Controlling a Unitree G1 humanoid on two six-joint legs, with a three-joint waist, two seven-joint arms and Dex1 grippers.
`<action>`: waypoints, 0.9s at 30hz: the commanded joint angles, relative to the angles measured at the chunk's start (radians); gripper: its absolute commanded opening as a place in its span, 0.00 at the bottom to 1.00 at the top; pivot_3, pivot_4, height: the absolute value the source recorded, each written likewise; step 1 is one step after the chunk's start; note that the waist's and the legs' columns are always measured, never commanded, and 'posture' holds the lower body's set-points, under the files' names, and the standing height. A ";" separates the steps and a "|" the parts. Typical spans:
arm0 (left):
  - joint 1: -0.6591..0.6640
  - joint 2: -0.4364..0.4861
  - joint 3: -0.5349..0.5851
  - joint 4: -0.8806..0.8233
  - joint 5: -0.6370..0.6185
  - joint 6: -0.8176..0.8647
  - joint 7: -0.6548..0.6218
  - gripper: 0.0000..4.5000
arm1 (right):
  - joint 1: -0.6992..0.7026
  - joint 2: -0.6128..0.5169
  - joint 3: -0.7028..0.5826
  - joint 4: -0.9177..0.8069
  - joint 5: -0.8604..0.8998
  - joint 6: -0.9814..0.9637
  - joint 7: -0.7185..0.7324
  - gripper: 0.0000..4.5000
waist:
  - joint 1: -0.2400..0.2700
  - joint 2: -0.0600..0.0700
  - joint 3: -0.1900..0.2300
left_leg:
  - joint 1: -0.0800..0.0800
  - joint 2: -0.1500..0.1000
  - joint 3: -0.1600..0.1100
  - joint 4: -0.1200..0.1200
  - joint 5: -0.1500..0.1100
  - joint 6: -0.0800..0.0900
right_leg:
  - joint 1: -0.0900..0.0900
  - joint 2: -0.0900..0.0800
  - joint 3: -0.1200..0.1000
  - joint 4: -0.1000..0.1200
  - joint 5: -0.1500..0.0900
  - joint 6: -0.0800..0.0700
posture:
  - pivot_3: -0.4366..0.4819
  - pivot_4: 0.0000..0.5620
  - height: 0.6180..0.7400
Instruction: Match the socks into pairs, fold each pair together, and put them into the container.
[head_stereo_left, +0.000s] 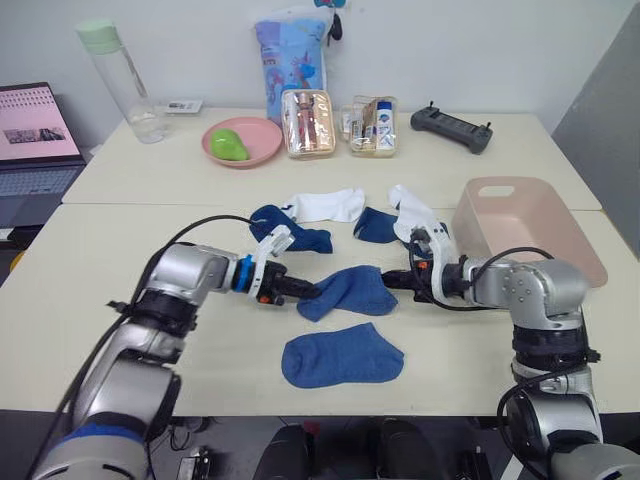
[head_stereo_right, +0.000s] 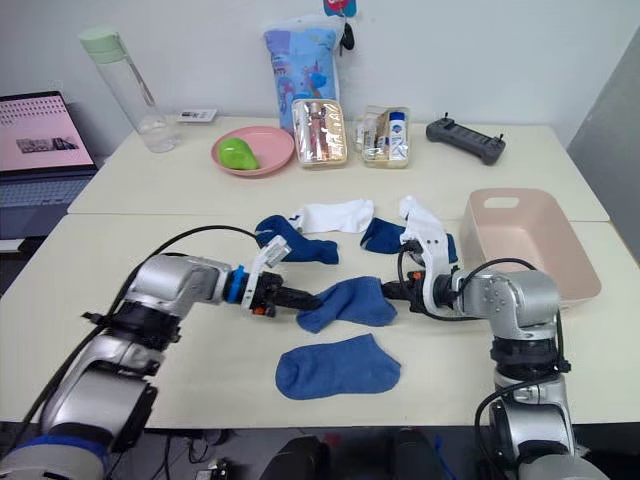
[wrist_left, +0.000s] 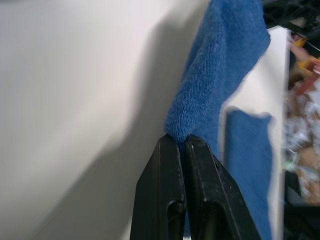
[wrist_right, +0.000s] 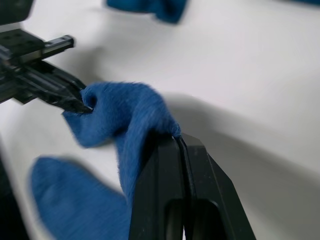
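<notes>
A royal blue sock (head_stereo_left: 347, 290) hangs stretched just above the table between my two grippers. My left gripper (head_stereo_left: 305, 292) is shut on its left end, and my right gripper (head_stereo_left: 392, 280) is shut on its right end. In the left wrist view the black fingers (wrist_left: 172, 165) pinch the sock's edge (wrist_left: 220, 65). A second blue sock (head_stereo_left: 341, 357) lies flat nearer the front edge. Behind lie a blue sock (head_stereo_left: 290, 236), a white sock (head_stereo_left: 325, 205), another blue sock (head_stereo_left: 375, 225) and another white sock (head_stereo_left: 412, 212). The pink container (head_stereo_left: 520, 225) stands at the right.
On the far table stand a round pink bowl (head_stereo_left: 243, 140) with a green item, a clear bottle (head_stereo_left: 120, 80), two clear pouches (head_stereo_left: 308, 125), a patterned bag (head_stereo_left: 290, 50) and a black controller (head_stereo_left: 452, 128). A laptop (head_stereo_left: 35, 140) sits at the far left.
</notes>
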 joint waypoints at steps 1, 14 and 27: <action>-0.061 -0.002 0.024 0.080 0.044 -0.084 0.005 0.00 | -0.033 -0.014 0.022 0.025 -0.015 -0.079 -0.015 0.00 | -0.002 0.000 0.000 | -0.002 0.000 0.001 0.000 0.000 0.000 | -0.004 0.000 0.001 0.002 0.000 0.000 | 0.48 0.27 0.94; -0.068 0.105 0.182 0.038 0.018 -0.126 -0.011 0.75 | 0.034 -0.199 0.037 -0.119 0.005 -0.288 0.076 0.78 | -0.004 0.000 0.000 | -0.014 0.001 0.003 0.007 0.000 0.000 | -0.017 0.000 0.002 0.011 0.000 0.000 | 0.48 0.27 0.94; 0.181 0.001 0.172 -0.258 0.093 -0.268 0.206 0.99 | 0.210 -0.134 0.169 -0.203 -0.070 -0.417 -0.022 1.00 | 0.000 0.000 0.000 | -0.013 0.000 0.002 0.008 0.000 0.000 | -0.015 -0.002 0.002 0.011 0.001 0.000 | 0.48 0.27 0.94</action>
